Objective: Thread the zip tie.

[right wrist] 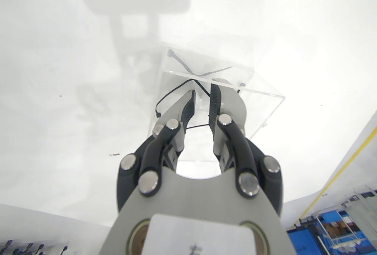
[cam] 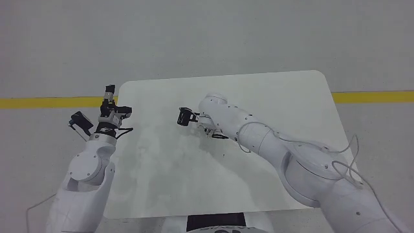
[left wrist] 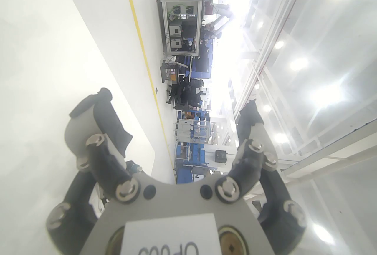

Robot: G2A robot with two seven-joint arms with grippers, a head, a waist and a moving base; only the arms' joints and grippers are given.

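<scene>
Left arm: I'm seeing the left gripper (left wrist: 176, 100) sitting at the left edge of the white rounded table (cam: 278, 97). Its fingers are spread wide with nothing between them, and it's pointing out toward the room.
Right arm: I'm holding the right gripper (right wrist: 203, 90) over the middle of the table, nosing down into the clear plastic box (right wrist: 259, 91).
Right pincer: the ribbed pads (right wrist: 214, 100) are standing a narrow gap apart, and I'm not seeing anything pinched between them.
Task's thing: thin black zip ties are lying loose inside the box. The curved black zip tie (right wrist: 176, 86) is running just beside the fingertips, but I cannot tell whether it's touching a pad. Two more straps are crossing each other farther back in the box.
Step in hand: I'm reading this as the pick-up, since no tie is out of the box and no threading is under way.
Progress: I'm calling it early, with the whole feed-through ahead.
Next move: I'm thinking it calls for settling the pads astride the curved strap, closing on it and lifting it clear of the box wall. After that the left side would need to take the head end so the tail can be fed in.
Watching for: the slim strap slipping out flat, a crossing tie coming up with it, or a finger knocking the box rim.
</scene>
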